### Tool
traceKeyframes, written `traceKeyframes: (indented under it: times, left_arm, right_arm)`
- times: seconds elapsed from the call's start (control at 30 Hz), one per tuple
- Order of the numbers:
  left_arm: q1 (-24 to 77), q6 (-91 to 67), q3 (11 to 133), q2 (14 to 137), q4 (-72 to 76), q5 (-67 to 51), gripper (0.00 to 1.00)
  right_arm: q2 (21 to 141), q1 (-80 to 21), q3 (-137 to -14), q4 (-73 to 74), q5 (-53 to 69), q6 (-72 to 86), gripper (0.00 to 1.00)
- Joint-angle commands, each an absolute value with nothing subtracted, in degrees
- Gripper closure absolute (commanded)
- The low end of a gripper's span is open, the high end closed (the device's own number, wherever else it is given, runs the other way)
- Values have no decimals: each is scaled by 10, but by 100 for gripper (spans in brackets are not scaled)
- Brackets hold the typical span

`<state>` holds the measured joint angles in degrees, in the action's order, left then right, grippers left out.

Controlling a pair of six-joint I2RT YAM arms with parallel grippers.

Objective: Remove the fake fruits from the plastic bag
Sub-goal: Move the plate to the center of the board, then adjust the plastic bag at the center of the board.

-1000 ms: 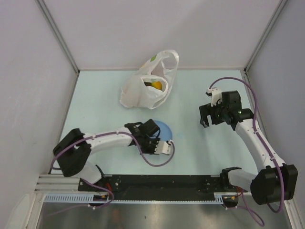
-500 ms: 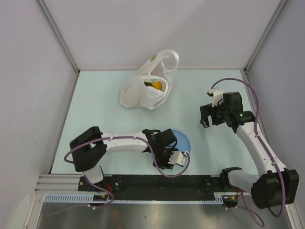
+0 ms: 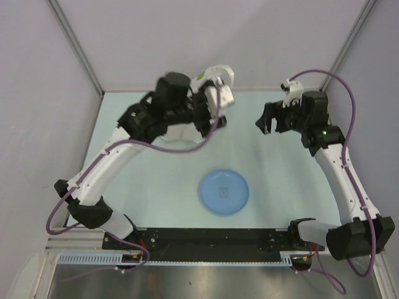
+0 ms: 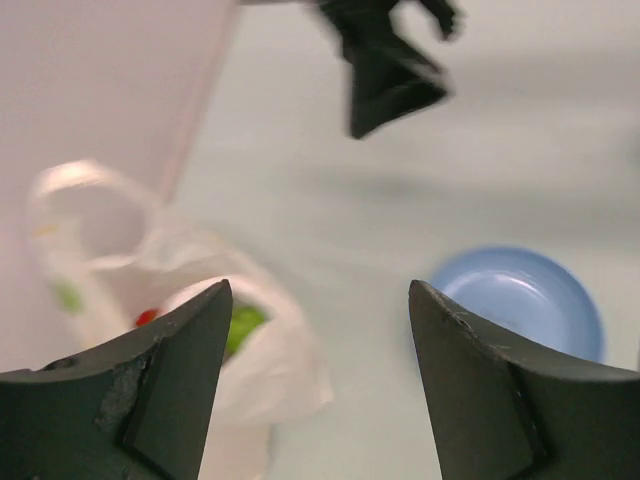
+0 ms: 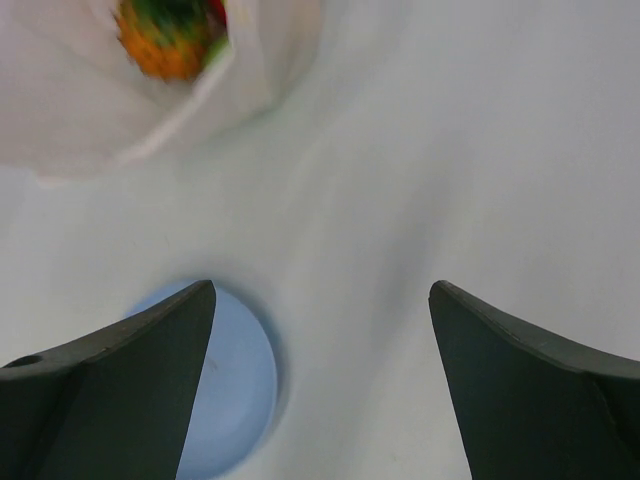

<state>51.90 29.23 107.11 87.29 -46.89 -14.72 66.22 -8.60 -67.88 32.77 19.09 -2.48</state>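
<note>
Your left gripper (image 4: pixel 318 290) and right gripper (image 5: pixel 321 287) hang open, empty, near the bag (image 4: pixel 270 370); pinch only film and you lift bag, not fruits (image 5: pixel 165 35)

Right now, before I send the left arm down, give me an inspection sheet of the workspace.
Surface: pale green tabletop, no spills seen.
Job's things: thin crinkly white plastic bag at the far edge, mouth open; orange toy fruit, green toy fruit, red toy fruit inside.
Clutter: round blue plate, nothing on it.
Grippers: left gripper open over the bag; right gripper open, holding nothing.
Cables: purple cables loop off both arms.
Surroundings: pale walls, metal corner rails; nothing else seen.
</note>
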Motion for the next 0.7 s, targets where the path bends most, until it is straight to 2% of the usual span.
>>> traceKeyframes:
  times: [0.0, 0.2, 0.37, 0.53, 0.67]
  left_arm:
    - [425, 200, 1160, 927, -529, -119, 24]
    - [372, 96, 1124, 933, -471, -143, 27]
    - [374, 53, 1064, 925, -412, -152, 26]
    - [377, 65, 1078, 966, -405, -129, 25]
    - [376, 48, 1106, 1006, -411, -179, 25]
  right_arm:
    - [753, -105, -794, 249, 257, 36, 8]
    - [873, -126, -916, 211, 241, 42, 8]
    - [948, -134, -990, 177, 255, 50, 8]
    - [1052, -134, -1060, 147, 249, 97, 9]
    - [1107, -142, -1119, 140, 267, 101, 10]
